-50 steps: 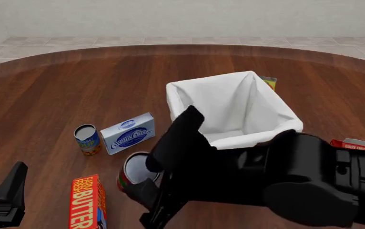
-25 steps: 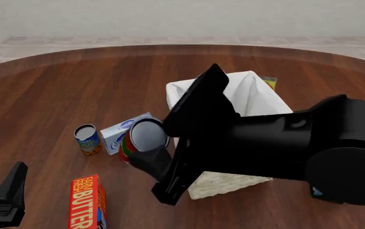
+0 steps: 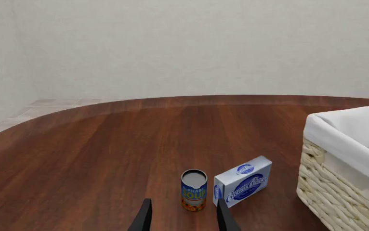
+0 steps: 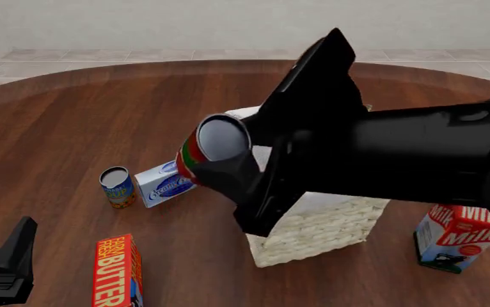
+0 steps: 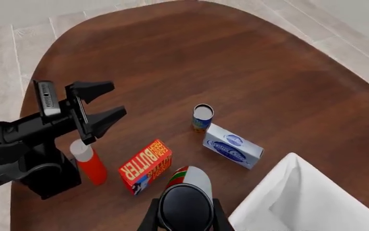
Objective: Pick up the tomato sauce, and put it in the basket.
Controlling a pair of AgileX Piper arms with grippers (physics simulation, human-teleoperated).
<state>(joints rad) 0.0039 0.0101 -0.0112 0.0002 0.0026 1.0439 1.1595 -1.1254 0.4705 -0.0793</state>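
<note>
The tomato sauce (image 4: 213, 142), a small red-labelled can with a silver top, hangs in the air beside the basket's near-left corner, and my right gripper (image 4: 228, 165) is shut on it. In the right wrist view the can (image 5: 186, 188) fills the space between the fingers. The right arm hides most of the basket (image 4: 313, 231); only its wicker front and a strip of white lining show. The left wrist view has the basket (image 3: 344, 161) at its edge. My left gripper (image 4: 7, 263) is low at the near left, open (image 3: 183, 219) and holding nothing.
A blue-and-orange can (image 4: 117, 186) and a cream cheese box (image 4: 169, 184) stand left of the basket. A butter box (image 4: 117, 272) lies near the front. A milk carton (image 4: 454, 237) stands to the right. A red bottle (image 5: 89, 162) stands beside the left arm.
My right gripper has lifted the tomato sauce off the table, up and towards the basket. As the arm rose, the milk carton came into sight. The left arm has stayed still.
</note>
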